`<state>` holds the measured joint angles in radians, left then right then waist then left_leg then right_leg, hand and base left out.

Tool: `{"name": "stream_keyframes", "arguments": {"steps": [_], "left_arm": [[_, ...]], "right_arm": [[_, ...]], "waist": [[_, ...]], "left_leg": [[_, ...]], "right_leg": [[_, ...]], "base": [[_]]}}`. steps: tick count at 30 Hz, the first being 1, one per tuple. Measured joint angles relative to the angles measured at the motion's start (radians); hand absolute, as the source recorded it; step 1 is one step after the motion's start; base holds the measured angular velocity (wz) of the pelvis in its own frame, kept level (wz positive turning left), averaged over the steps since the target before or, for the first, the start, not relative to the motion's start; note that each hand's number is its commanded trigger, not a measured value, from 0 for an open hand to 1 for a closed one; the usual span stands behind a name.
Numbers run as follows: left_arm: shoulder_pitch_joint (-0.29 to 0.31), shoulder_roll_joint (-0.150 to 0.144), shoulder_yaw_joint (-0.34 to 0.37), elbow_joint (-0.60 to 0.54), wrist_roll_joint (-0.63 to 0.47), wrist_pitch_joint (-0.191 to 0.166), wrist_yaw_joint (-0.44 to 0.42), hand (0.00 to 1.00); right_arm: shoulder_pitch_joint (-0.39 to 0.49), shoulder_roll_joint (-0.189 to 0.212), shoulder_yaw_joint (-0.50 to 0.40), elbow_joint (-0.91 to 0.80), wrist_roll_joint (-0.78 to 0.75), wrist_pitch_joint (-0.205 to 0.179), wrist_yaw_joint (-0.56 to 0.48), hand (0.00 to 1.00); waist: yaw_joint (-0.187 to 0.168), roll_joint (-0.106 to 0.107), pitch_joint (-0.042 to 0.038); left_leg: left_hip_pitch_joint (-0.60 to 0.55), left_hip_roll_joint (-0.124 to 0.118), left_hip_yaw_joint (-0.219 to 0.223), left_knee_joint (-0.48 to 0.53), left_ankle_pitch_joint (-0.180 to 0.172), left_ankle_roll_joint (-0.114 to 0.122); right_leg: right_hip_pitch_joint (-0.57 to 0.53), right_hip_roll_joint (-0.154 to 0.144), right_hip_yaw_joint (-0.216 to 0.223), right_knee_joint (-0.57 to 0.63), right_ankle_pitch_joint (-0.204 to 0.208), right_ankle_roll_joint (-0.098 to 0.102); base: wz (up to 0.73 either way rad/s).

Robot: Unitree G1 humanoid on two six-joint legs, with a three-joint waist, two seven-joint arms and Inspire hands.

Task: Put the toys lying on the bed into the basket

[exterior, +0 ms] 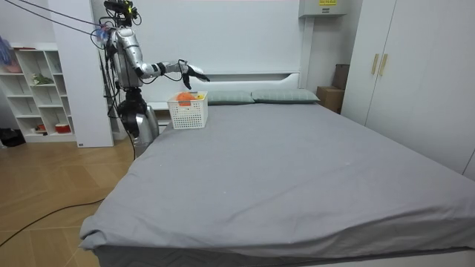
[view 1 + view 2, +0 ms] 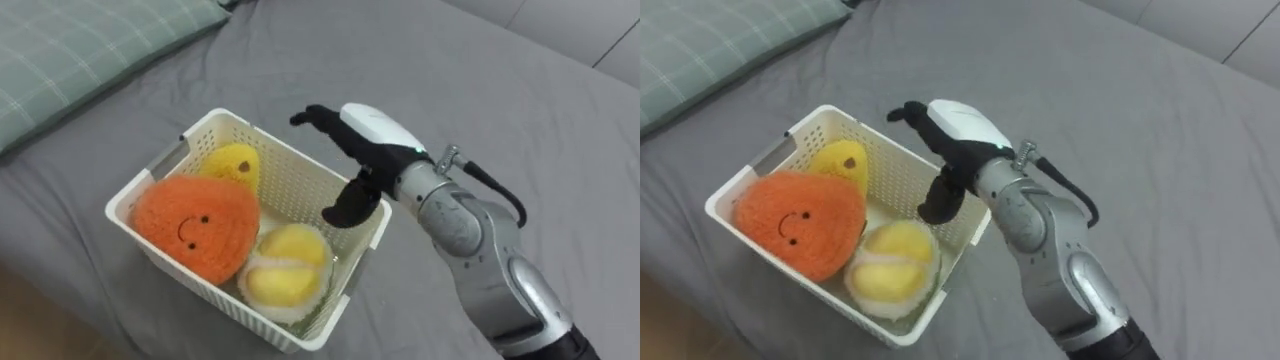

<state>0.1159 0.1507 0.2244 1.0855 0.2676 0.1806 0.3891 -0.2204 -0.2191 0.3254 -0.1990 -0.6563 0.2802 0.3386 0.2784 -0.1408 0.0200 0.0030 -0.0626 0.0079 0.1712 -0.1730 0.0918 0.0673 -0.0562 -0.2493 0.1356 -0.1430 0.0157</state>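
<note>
While the right hand hangs over the basket rim, fingers slack and holding nothing | three toys sit inside, just below and left of the hand | basket rests on the bed | likely next: lift the hand clear.

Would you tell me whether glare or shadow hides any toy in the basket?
Left eye view: even light, no glare; the toys in the basket are well lit beside the robot hand. Room view: no hard shadow on the bed.
</note>
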Motion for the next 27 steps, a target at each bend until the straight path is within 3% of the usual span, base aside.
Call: {"name": "stream_keyframes", "arguments": {"steps": [3,9,10,12,14,19,24,27], "left_arm": [[0.029,-0.002,0.033,0.002,0.001,-0.002,0.002,0.0],[0.071,-0.005,0.119,0.004,0.002,-0.021,0.026,0.0],[0.076,-0.005,0.12,0.005,0.004,-0.021,0.034,0.0],[0.095,-0.008,0.131,0.005,0.002,-0.024,0.04,0.0],[0.099,-0.012,0.133,0.004,-0.001,-0.039,0.049,0.0],[0.108,-0.017,0.134,0.003,0.003,-0.065,0.065,0.0],[0.13,-0.021,0.124,-0.007,0.008,-0.059,0.064,0.0],[0.137,-0.022,0.122,-0.007,0.007,-0.058,0.064,0.0]], "right_arm": [[0.072,-0.005,-0.088,-0.02,0.014,-0.023,-0.042,0.0],[0.231,-0.027,-0.333,-0.02,0.163,-0.042,-0.156,0.0],[0.26,-0.027,-0.379,-0.02,0.185,-0.043,-0.185,0.0],[0.299,-0.027,-0.441,-0.016,0.237,-0.05,-0.234,0.0],[0.338,-0.028,-0.521,-0.002,0.384,-0.063,-0.311,0.0],[0.345,-0.028,-0.61,0.107,0.658,-0.089,-0.409,0.0],[0.389,-0.028,-0.676,0.188,0.851,-0.106,-0.509,0.0],[0.401,-0.028,-0.687,0.319,0.96,-0.146,-0.548,0.0]], "waist": [[-0.052,0.008,-0.0092],[-0.139,0.012,-0.0132],[-0.152,0.021,-0.0117],[-0.182,0.029,-0.0165],[-0.211,0.04,-0.0186],[-0.25,0.049,-0.02],[-0.304,0.06,-0.0295],[-0.328,0.066,-0.0297]], "left_leg": [[0.008,0.001,0.011,-0.005,0.0,0.001],[0.038,0.011,0.063,-0.015,0.0,0.0],[0.049,0.014,0.078,-0.021,0.0,0.0],[0.062,0.016,0.091,-0.026,-0.001,0.0],[0.073,0.018,0.108,-0.031,-0.004,-0.001],[0.093,0.031,0.155,-0.035,-0.012,-0.006],[0.092,0.033,0.158,-0.036,-0.013,-0.007],[0.097,0.034,0.159,-0.035,-0.013,-0.008]], "right_leg": [[0.003,-0.001,0.005,0.001,0.0,0.0],[0.008,0.006,0.062,0.005,0.002,0.002],[0.008,0.007,0.081,0.009,0.002,0.002],[0.01,0.008,0.095,0.017,0.002,0.002],[0.017,0.013,0.114,0.018,0.002,0.002],[0.009,0.024,0.167,0.036,0.007,-0.004],[0.006,0.028,0.168,0.035,0.009,-0.006],[0.015,0.03,0.167,0.032,0.01,-0.006]], "base": [[-0.08],[-0.26],[-0.34],[-0.27],[-0.27],[-0.31],[-0.04],[0.0]]}}
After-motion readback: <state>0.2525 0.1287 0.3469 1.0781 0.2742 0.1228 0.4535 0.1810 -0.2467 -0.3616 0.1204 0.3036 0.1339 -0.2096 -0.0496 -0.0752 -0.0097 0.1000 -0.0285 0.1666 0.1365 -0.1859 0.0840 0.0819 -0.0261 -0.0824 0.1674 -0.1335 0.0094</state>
